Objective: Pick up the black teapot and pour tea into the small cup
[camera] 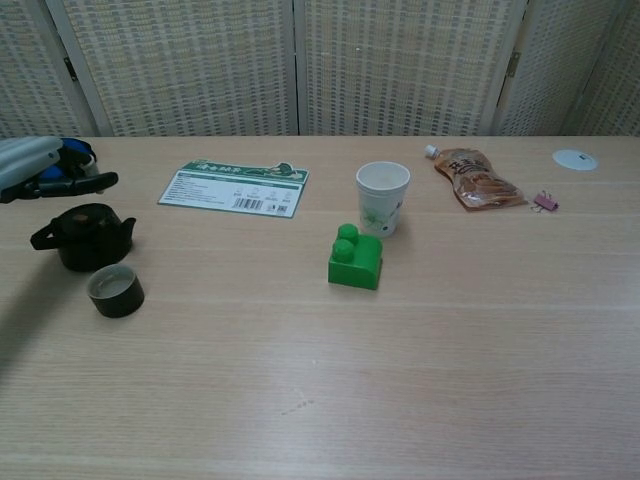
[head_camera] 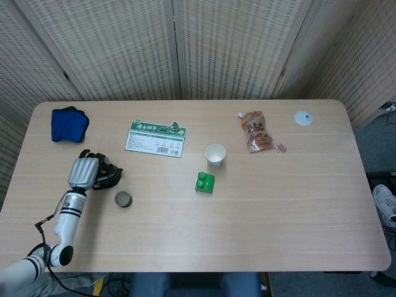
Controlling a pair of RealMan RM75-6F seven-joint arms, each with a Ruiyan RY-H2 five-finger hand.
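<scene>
The black teapot [camera: 85,238] stands on the table at the left, its handle toward the left edge; in the head view the teapot [head_camera: 110,177] is partly hidden under my left hand [head_camera: 85,171]. In the chest view my left hand [camera: 35,168] hovers just above and behind the pot with a gap between them, fingers stretched out and holding nothing. The small dark cup [camera: 115,290] sits right in front of the teapot, also seen as the small cup [head_camera: 123,198] in the head view. My right hand shows in neither view.
A white paper cup [head_camera: 215,154] and a green brick [head_camera: 205,182] stand mid-table. A green printed card [head_camera: 155,138] lies behind the teapot, a blue cloth [head_camera: 68,124] at the far left. A snack pouch [head_camera: 255,130], pink clip [head_camera: 282,148] and white disc [head_camera: 303,117] lie at the far right.
</scene>
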